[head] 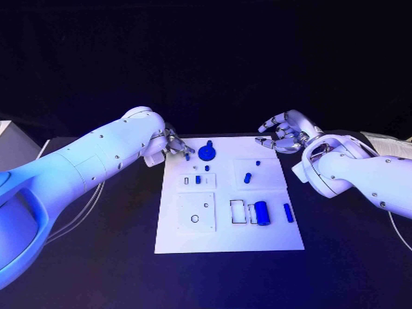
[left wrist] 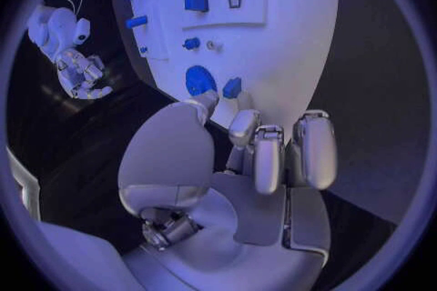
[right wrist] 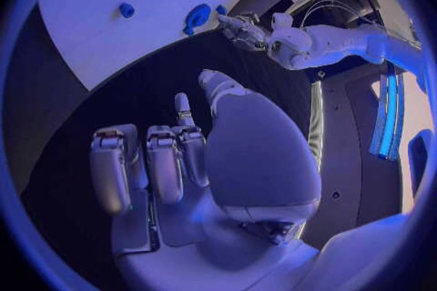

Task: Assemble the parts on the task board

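The white task board (head: 223,239) lies in the middle of the black table. On it are a round blue knob (head: 207,153), a small blue block (head: 197,180), a short blue peg (head: 248,177), a blue cylinder (head: 261,212) and a slim blue bar (head: 289,212). My left hand (head: 174,145) reaches to the board's far left corner. Its thumb and fingertips (left wrist: 244,122) flank a small blue piece (left wrist: 232,87) beside the knob (left wrist: 200,78); nothing is clearly pinched. My right hand (head: 285,132) hovers off the board's far right corner, fingers loosely curved and holding nothing (right wrist: 182,160).
A white box (head: 2,145) stands at the table's left edge and a pale stack of papers (head: 396,145) at the right. Cables (head: 85,206) run along the table beside my left arm.
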{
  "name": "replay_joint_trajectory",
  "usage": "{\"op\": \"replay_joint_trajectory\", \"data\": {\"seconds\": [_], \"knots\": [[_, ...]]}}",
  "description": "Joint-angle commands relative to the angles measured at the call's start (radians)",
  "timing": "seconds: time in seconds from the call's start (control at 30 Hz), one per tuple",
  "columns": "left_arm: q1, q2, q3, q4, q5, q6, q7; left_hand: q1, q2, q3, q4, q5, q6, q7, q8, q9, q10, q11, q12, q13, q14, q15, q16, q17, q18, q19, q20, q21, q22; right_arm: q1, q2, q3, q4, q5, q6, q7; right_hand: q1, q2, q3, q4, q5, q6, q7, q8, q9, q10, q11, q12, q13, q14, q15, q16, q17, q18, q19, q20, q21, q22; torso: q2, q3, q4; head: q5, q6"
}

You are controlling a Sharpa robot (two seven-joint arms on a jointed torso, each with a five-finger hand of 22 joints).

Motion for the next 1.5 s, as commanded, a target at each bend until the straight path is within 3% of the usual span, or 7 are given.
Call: {"op": "replay_joint_trajectory", "data": {"seconds": [0.03, 0.47, 0.93, 1.17, 1.23, 1.3, 1.5], "knots": [[0.001, 0.000, 0.000, 0.003, 0.010, 0.029, 0.004, 0.010, -0.003, 0.011, -0.001, 0.002, 0.004, -0.002, 0.007, 0.002, -0.001, -0.004, 0.000, 0.000, 0.104, 0.000, 0.003, 0.263, 0.004, -0.001, 0.004, -0.002, 0.002, 0.000, 0.001, 0.001, 0.000, -0.012, 0.001, 0.006, -0.011, -0.001, 0.005, 0.001, 0.003, -0.006, -0.001, 0.006, 0.001, 0.050, -0.004, -0.001, 0.221, 0.102, -0.005, 0.006, 0.263, -0.016, 0.095, -0.004, -0.002, 0.243, 0.001, 0.0010, -0.0009, 0.000, 0.001], [0.001, 0.000, -0.002, 0.006, 0.014, 0.029, 0.002, 0.023, -0.005, 0.067, -0.001, 0.002, 0.000, -0.005, 0.015, 0.006, -0.001, -0.007, 0.002, 0.000, 0.104, -0.003, 0.003, 0.263, 0.004, -0.001, 0.000, -0.002, 0.003, 0.000, 0.004, 0.001, -0.003, -0.012, 0.001, 0.005, -0.011, -0.001, 0.005, 0.001, 0.003, -0.006, -0.001, 0.006, 0.001, 0.050, -0.004, -0.001, 0.221, 0.102, -0.005, 0.006, 0.263, -0.016, 0.095, -0.004, -0.002, 0.243, 0.001, 0.0014, -0.0004, -0.001, 0.000], [0.001, 0.002, -0.005, -0.003, 0.029, 0.030, 0.001, 0.080, -0.036, 0.328, -0.022, 0.002, -0.015, -0.012, 0.044, 0.026, -0.003, -0.015, 0.004, -0.005, 0.104, -0.010, 0.003, 0.263, 0.003, 0.001, -0.006, -0.001, 0.009, 0.000, 0.005, 0.001, -0.003, -0.012, 0.000, 0.006, -0.011, -0.001, 0.005, 0.001, 0.003, -0.006, -0.001, 0.006, 0.001, 0.050, -0.004, -0.001, 0.221, 0.102, -0.005, 0.006, 0.263, -0.016, 0.095, -0.004, -0.002, 0.243, 0.001, 0.0013, -0.0007, -0.002, -0.001], [0.001, 0.001, -0.007, 0.002, 0.042, 0.040, 0.005, 0.101, -0.047, 0.436, -0.085, 0.009, -0.018, -0.018, 0.069, 0.044, 0.004, -0.020, 0.006, -0.004, 0.104, -0.015, 0.003, 0.263, 0.003, 0.001, -0.011, -0.001, 0.011, 0.000, 0.006, 0.001, -0.004, -0.012, 0.000, 0.007, -0.013, -0.002, 0.007, 0.001, 0.003, -0.006, -0.001, 0.006, 0.003, 0.050, -0.004, -0.001, 0.220, 0.102, -0.005, 0.006, 0.263, -0.016, 0.095, -0.004, -0.002, 0.242, 0.001, 0.0011, -0.0008, -0.002, -0.003], [0.001, -0.001, -0.007, 0.007, 0.051, 0.039, 0.007, 0.094, -0.052, 0.487, -0.123, 0.034, -0.026, -0.020, 0.094, 0.069, 0.010, -0.023, 0.005, -0.004, 0.104, -0.018, 0.003, 0.263, 0.002, 0.002, -0.014, 0.000, 0.014, 0.000, 0.006, 0.001, -0.004, -0.012, -0.001, 0.007, -0.013, -0.002, 0.007, 0.001, 0.003, -0.006, -0.001, 0.006, 0.003, 0.050, -0.004, -0.001, 0.220, 0.102, -0.005, 0.006, 0.263, -0.016, 0.095, -0.004, -0.002, 0.242, 0.002, 0.0009, -0.0011, -0.002, -0.003], [0.001, -0.004, -0.007, 0.014, 0.062, 0.038, 0.008, 0.078, -0.056, 0.517, -0.150, 0.089, -0.035, -0.017, 0.113, 0.091, 0.014, -0.022, 0.003, -0.006, 0.104, -0.016, 0.003, 0.263, 0.002, 0.002, -0.014, 0.000, 0.015, 0.000, 0.007, 0.001, -0.005, -0.012, -0.001, 0.007, -0.013, -0.002, 0.007, 0.001, 0.003, -0.006, -0.001, 0.006, 0.003, 0.050, -0.004, -0.001, 0.220, 0.102, -0.005, 0.006, 0.263, -0.016, 0.095, -0.004, -0.002, 0.242, 0.002, 0.0009, -0.0011, -0.002, -0.003], [0.000, -0.027, -0.007, 0.051, 0.088, 0.023, 0.005, 0.049, -0.059, 0.546, -0.180, 0.155, -0.035, -0.018, 0.140, 0.121, 0.021, -0.022, 0.004, -0.005, 0.104, -0.018, 0.003, 0.263, 0.001, 0.007, -0.014, 0.004, 0.023, 0.000, 0.006, 0.001, -0.006, -0.012, -0.002, 0.008, -0.013, -0.002, 0.007, 0.001, 0.003, -0.006, -0.001, 0.006, 0.003, 0.050, -0.004, -0.001, 0.220, 0.102, -0.005, 0.006, 0.263, -0.016, 0.095, -0.004, -0.002, 0.242, -0.002, 0.0013, 0.0012, -0.003, -0.006]]}}
